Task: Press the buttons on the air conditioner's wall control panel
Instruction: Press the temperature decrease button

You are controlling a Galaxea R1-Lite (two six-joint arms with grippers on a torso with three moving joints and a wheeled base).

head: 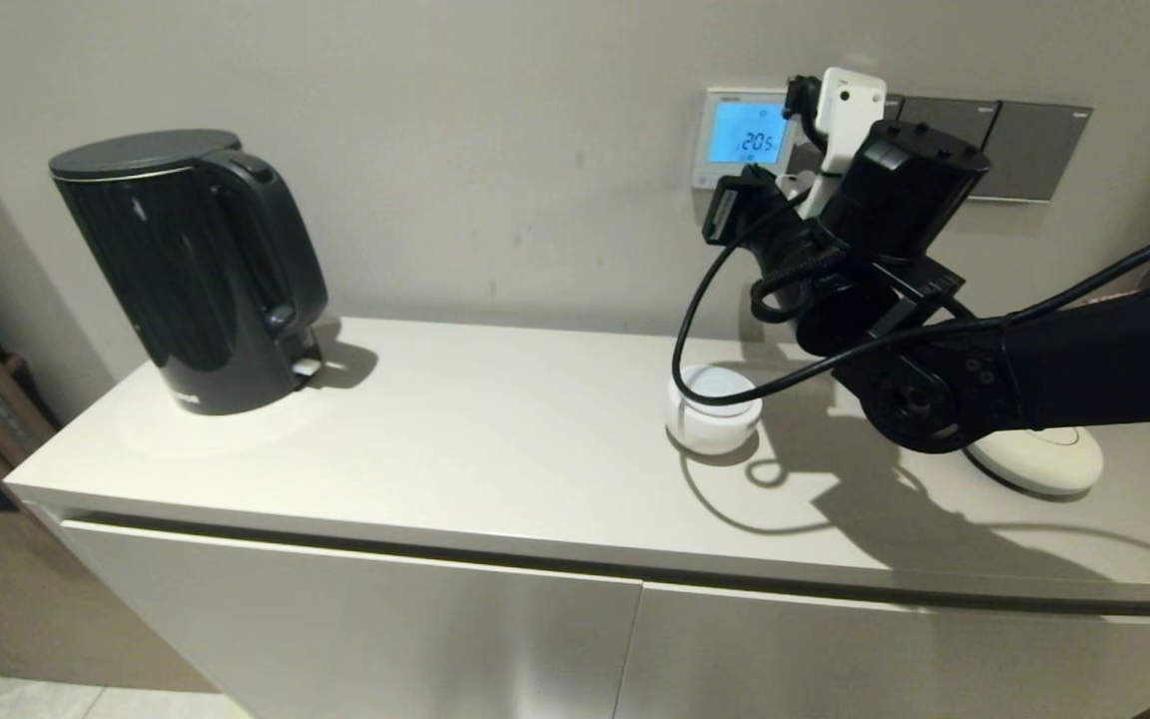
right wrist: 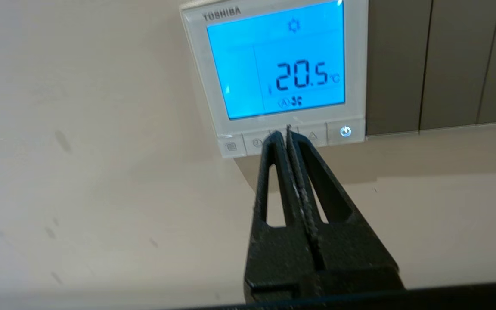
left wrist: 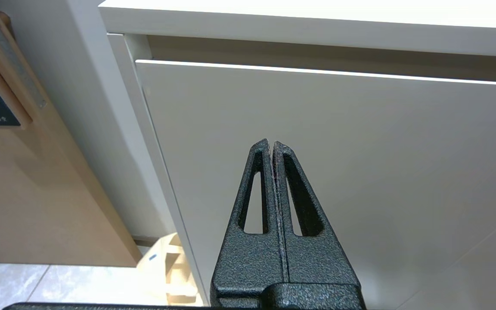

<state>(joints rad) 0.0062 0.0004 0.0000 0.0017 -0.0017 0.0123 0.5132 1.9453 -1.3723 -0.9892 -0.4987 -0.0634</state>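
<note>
The air conditioner's wall control panel (right wrist: 274, 73) hangs on the wall above the table (head: 495, 439), its screen glowing blue with 20.5. The right end effector (right wrist: 283, 132), fingers pressed together, has its tips at the buttons (right wrist: 312, 136) along the panel's lower edge, hiding the middle one. The left end effector (left wrist: 272, 144), also pinched closed, sits below the panel, before the cabinet door (left wrist: 360, 163).

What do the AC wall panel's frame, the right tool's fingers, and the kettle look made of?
Air conditioner's wall control panel: frame looks like smooth pale plastic, slightly glossy, with moulded seams between the buttons.
Right tool: fingers look like black cast metal or hard plastic; grainy textured coat. Can't tell which.
Kettle: glossy black shell, probably plastic; reflections show on its side.
</note>
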